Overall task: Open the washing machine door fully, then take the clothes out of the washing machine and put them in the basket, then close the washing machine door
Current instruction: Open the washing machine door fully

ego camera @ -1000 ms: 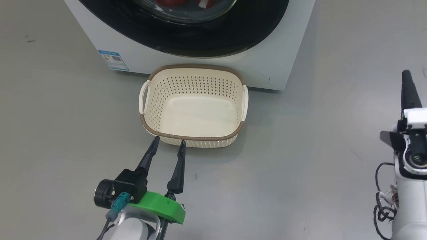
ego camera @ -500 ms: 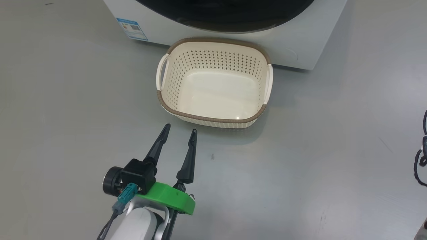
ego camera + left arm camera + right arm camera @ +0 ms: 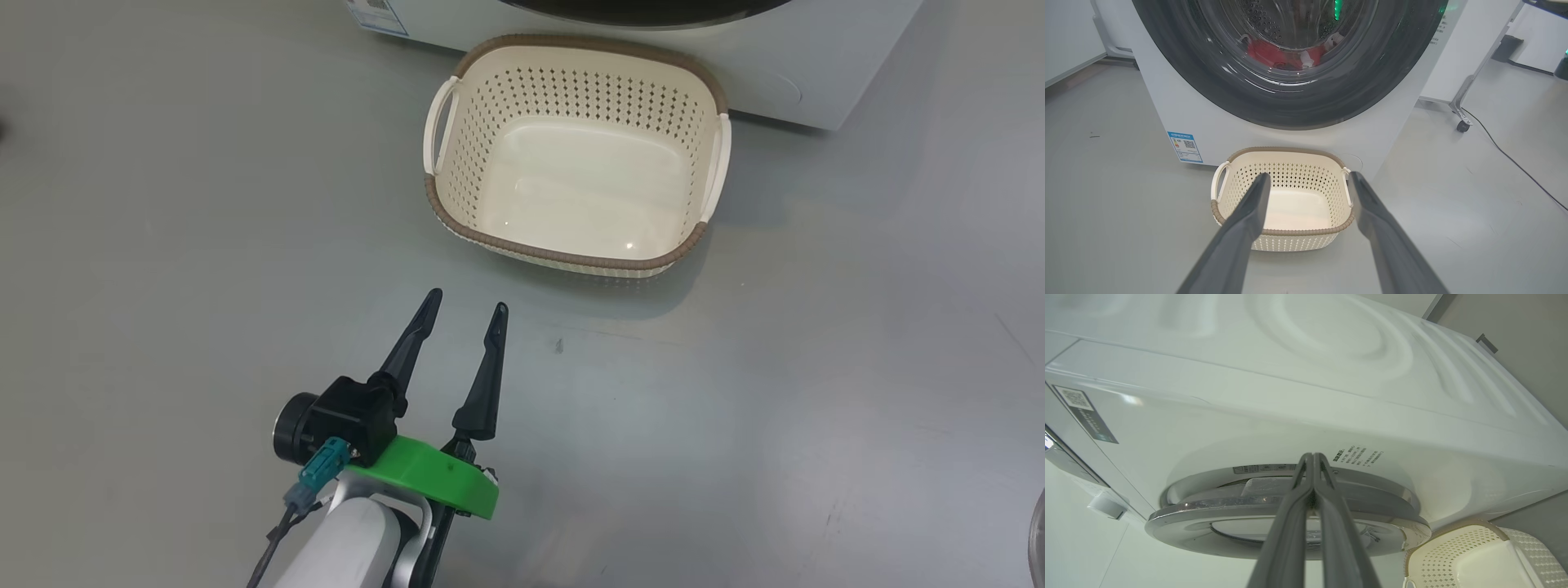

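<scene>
L gripper (image 3: 468, 300) is hanging low over the grey floor (image 3: 775, 425), fingers standing wide apart w/ nothing btwn them. Its tips are pointing at the basket (image 3: 571, 90) but stopping short of the near rim, w/ a strip of bare floor showing btwn.

Basket is sitting upright on the floor right in front of the washer (image 3: 1167, 102). Its back rim is lying close under the washer's bottom edge, cream bottom showing, handles out to either side. Open floor is running wide on both sides of the basket.

In the L wrist view the door (image 3: 1188, 77) is looking shut, lying flat on the washer front, black rim curving down above the basket's back edge. Clothes (image 3: 1267, 53) are lying red inside the drum, behind the glass. Blue label (image 3: 1185, 146) is sitting at the washer's lower corner, near one basket handle. Off to the side a caster (image 3: 1461, 125) and a black cable (image 3: 1515, 161) are occupying floor, well apart from the basket.

R gripper (image 3: 1312, 456) is pointing at the door's outer edge, fingers pressed together, holding nothing. Can't tell if the tips are touching the rim.
</scene>
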### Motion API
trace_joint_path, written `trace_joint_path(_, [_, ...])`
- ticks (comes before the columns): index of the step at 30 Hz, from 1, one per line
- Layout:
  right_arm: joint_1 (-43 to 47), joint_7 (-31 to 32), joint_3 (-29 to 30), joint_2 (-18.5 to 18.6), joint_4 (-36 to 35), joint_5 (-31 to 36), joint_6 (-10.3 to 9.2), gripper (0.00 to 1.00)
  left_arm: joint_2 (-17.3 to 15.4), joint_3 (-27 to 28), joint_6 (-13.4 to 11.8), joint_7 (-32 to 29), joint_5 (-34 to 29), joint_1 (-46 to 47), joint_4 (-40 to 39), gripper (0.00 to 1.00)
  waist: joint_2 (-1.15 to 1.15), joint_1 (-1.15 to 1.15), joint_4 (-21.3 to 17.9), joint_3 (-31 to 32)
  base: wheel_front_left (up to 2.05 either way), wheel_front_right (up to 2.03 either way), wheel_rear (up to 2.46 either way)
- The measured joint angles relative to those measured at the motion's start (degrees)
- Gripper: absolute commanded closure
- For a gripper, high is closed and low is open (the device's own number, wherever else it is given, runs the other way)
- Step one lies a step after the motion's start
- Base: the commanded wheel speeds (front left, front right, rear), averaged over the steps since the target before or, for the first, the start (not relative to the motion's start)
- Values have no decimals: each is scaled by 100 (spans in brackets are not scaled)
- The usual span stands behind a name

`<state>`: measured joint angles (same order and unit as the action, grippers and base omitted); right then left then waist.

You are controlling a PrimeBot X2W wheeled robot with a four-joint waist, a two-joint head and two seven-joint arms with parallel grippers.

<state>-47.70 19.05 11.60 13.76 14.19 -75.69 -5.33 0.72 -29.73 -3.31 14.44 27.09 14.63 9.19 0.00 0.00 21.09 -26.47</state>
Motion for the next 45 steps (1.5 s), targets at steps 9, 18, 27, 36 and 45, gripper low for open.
trace_joint_path(9, [-722,237,103,-118,413,-410,-141,100,7,-166,-53,0,46,130,-52,0,0,0,206,-278,0,0,0])
trace_joint_path(18, [-1183,471,110,-152,892,-598,-189,100,13,-133,-120,0,160,197,-52,0,0,0,404,-431,0,0,0])
trace_joint_path(27, [-1629,536,64,-258,1305,-650,-191,100,13,-124,-170,0,163,211,-51,0,0,0,471,-478,0,0,0])
trace_joint_path(36, [-2005,587,-97,-275,1792,-576,-191,100,14,-186,-178,0,214,215,-93,0,0,0,541,-538,0,0,0])
trace_joint_path(45, [-2285,655,-126,-132,2169,-480,-191,100,15,-205,-202,0,267,219,-143,0,0,0,617,-586,0,0,0])
